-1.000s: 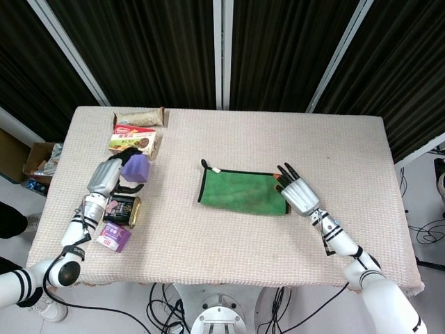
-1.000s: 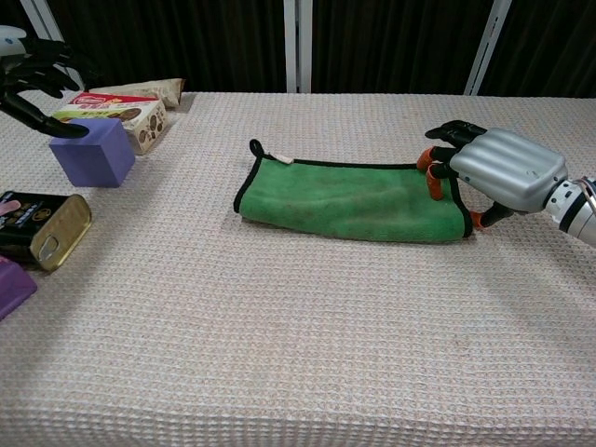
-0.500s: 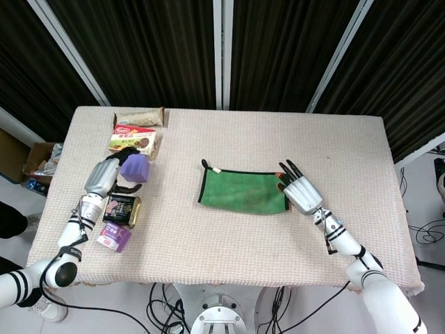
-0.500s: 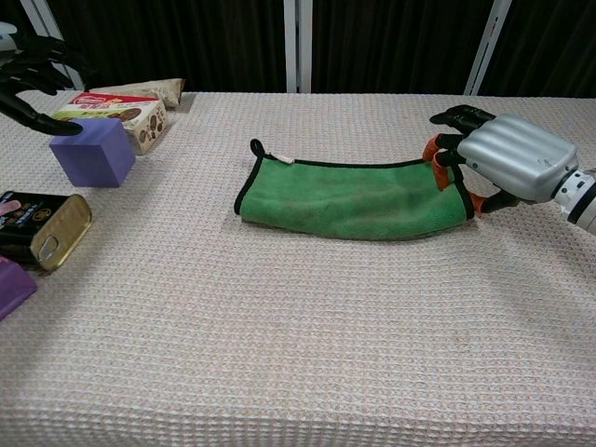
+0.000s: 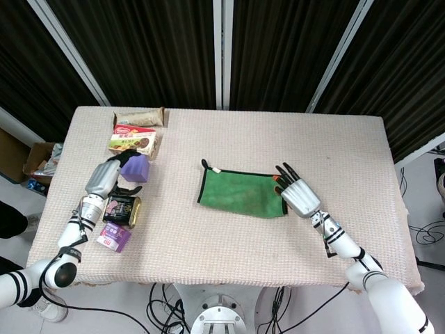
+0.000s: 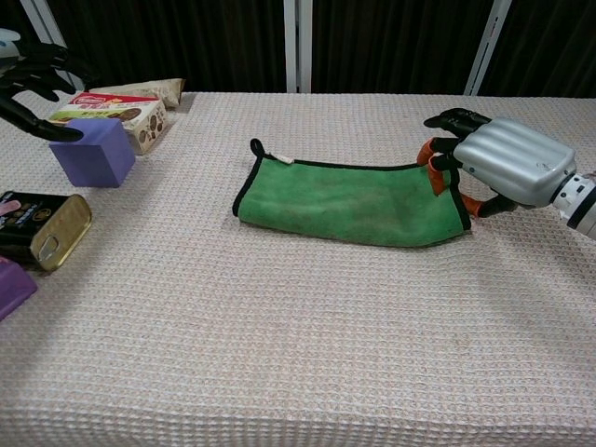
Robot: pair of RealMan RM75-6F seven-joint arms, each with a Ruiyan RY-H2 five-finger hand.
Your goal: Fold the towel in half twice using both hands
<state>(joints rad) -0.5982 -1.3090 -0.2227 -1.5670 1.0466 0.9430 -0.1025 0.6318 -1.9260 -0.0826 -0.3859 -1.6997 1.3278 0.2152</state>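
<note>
where the right hand (image 6: 498, 172) pinches the right end of the green towel (image 6: 349, 200), the second fold waits.
fingers curl on that slightly raised edge; the left hand (image 5: 106, 177) hovers with fingers apart, holding nothing, by the purple block (image 6: 92, 151), well apart. the towel lies mid-surface (image 5: 229, 243), already a long strip. it looks soft, light and floppy, so take the end corners, both layers together.
</note>
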